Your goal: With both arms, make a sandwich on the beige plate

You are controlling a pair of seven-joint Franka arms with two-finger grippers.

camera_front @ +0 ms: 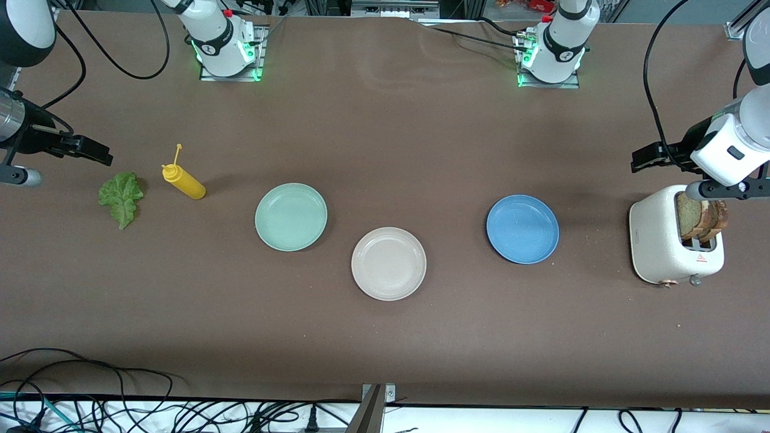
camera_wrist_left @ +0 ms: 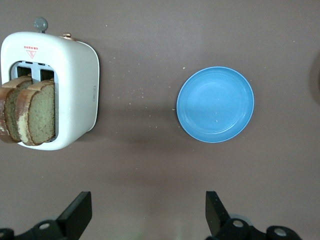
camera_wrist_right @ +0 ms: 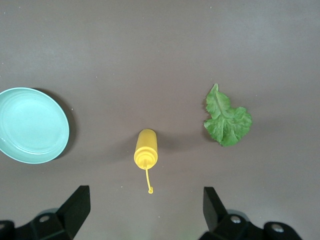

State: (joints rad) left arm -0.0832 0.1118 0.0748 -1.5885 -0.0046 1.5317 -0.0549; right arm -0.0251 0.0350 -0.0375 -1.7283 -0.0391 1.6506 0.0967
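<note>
Under the left end effector (camera_wrist_left: pixel 145 215), whose fingers stand wide apart and hold nothing, lies bare brown counter (camera_front: pixel 385 337) at the left arm's end, between a white toaster (camera_front: pixel 662 240) and a blue plate (camera_front: pixel 522 229). Two slices of bread (camera_front: pixel 702 219) stand upright in the toaster's slots. At the right arm's end, the right end effector (camera_wrist_right: pixel 145 215) hangs over the counter with its fingers also spread and empty; just past its fingertips in its wrist view are a yellow squeeze bottle (camera_front: pixel 183 181) standing upright and a lettuce leaf (camera_front: pixel 122 198). A mint-green plate (camera_front: pixel 291 216) sits near the bottle. Well apart from both end effectors, mid-counter, the beige plate (camera_front: pixel 388 263) holds nothing.
</note>
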